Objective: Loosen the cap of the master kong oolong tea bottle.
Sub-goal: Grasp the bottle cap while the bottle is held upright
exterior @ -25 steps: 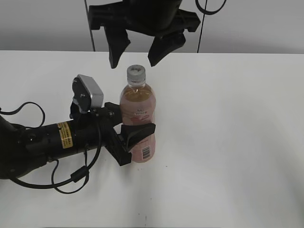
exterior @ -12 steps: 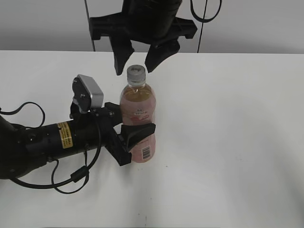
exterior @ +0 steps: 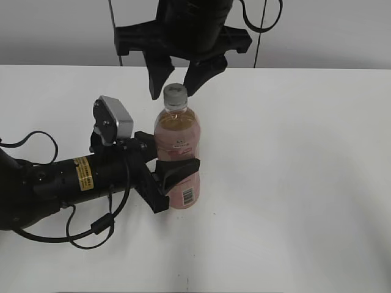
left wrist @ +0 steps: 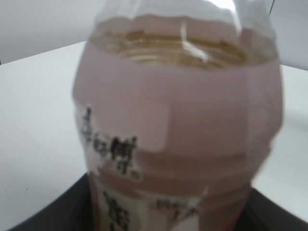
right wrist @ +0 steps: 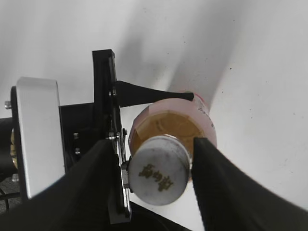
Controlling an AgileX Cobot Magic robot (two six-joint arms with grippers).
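The master kong oolong tea bottle (exterior: 178, 152) stands upright on the white table, with amber tea and a pink label. My left gripper (exterior: 166, 177) is shut on its lower body from the left; the left wrist view is filled by the bottle (left wrist: 178, 125). The white cap (exterior: 175, 94) with a dark mark sits on the bottle's neck. My right gripper (exterior: 176, 82) hangs open from above, its two fingers on either side of the cap (right wrist: 159, 169), with a gap still showing on the right side in the right wrist view (right wrist: 154, 163).
The white table (exterior: 293, 171) extends to the right and front of the bottle. My left arm's black body and cables (exterior: 61, 183) lie across the left of the table. A grey wall stands behind.
My right gripper has come down and its fingers have narrowed around the cap. The bottle and the left gripper have not moved.
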